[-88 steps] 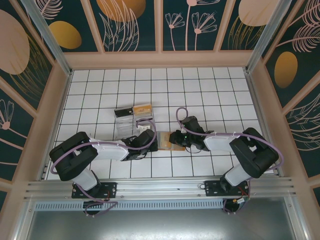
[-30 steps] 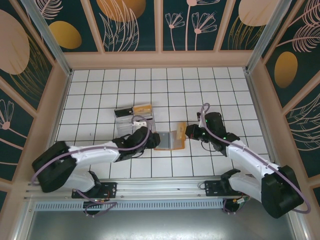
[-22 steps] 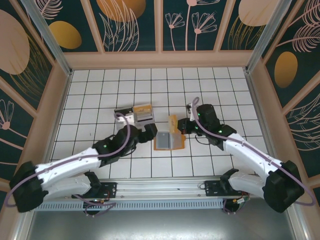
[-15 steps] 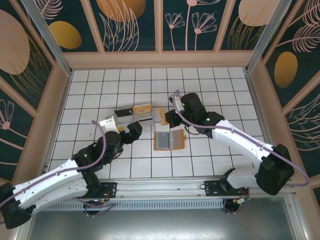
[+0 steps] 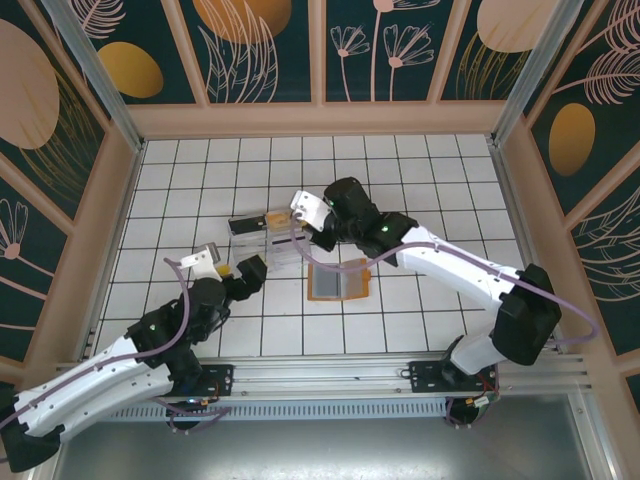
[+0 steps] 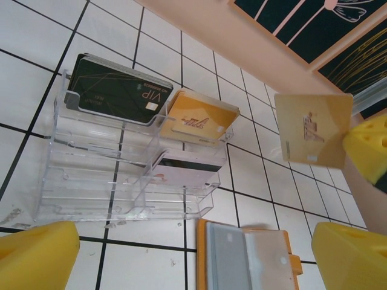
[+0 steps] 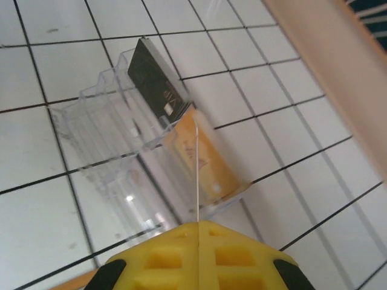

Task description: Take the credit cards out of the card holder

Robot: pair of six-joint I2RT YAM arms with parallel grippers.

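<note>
The work surface is a white tiled table (image 5: 450, 180) ruled with a black grid. It is enclosed on three sides by wooden-framed walls (image 5: 260, 40) of dark teal panels printed with pale flowers and orange discs. An aluminium rail (image 5: 320, 375) is fitted along the near edge.

The card holder (image 5: 340, 283) is laid open and flat near the middle of the table, grey pockets facing up. A clear plastic tray (image 6: 84, 175) is placed just beyond it to the left. A black card (image 6: 115, 90), a gold card (image 6: 199, 118) and a third card (image 6: 181, 169) are seated in separate slots.

The left gripper (image 6: 193, 257) is held above the table near the tray, jaws spread wide and nothing between them. The right gripper (image 7: 198, 241) is positioned over the tray, jaws pressed onto a tan credit card (image 6: 313, 128), which is held upright in the air.
</note>
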